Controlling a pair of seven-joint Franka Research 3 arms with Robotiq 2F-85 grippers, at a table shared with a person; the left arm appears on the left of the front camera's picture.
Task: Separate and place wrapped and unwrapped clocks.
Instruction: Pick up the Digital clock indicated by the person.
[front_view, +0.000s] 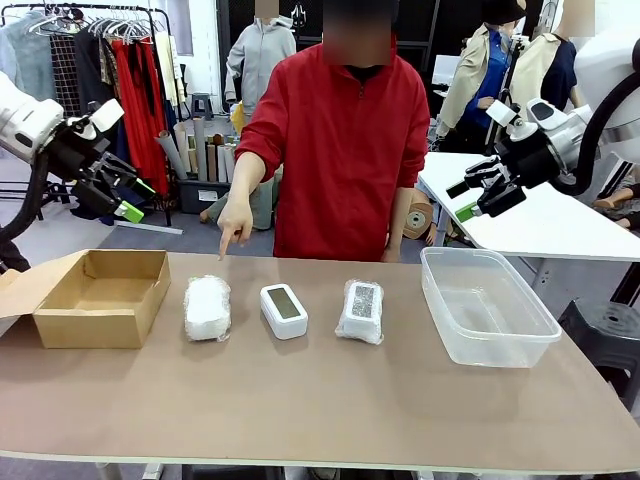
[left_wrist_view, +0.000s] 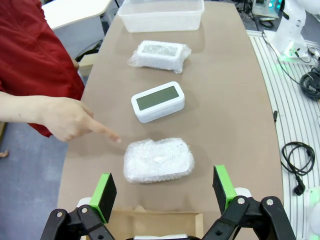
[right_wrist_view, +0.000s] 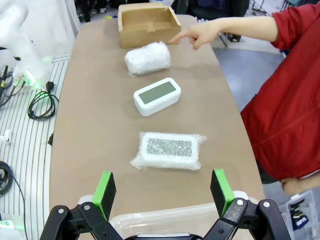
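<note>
The three clocks lie in a row on the surface (front_view: 300, 400), between an open cardboard box (front_view: 100, 295) at the robot's left and a clear plastic tub (front_view: 487, 305) at its right. From the left:

1. A first wrapped clock (front_view: 208, 307), in bubble wrap, just beside the box.
2. The bare clock (front_view: 284, 310), grey screen up, in the middle.
3. A second wrapped clock (front_view: 361, 310), near the tub.

The clocks lie apart from one another, which leaves room to close on each one singly. Two receptacles at opposite ends suggest one destination per class. Which class goes where cannot be told.

The person's hand (front_view: 236, 222) points its index finger at the first wrapped clock, near it but not touching. This probably designates the item to take first.

The left fingers (left_wrist_view: 106, 195) are spread wide and empty. They are held high over the box end, with the first wrapped clock nearest. The right fingers (right_wrist_view: 105, 192) are likewise apart and empty, held over the tub end. No clock is sorted yet.
</note>
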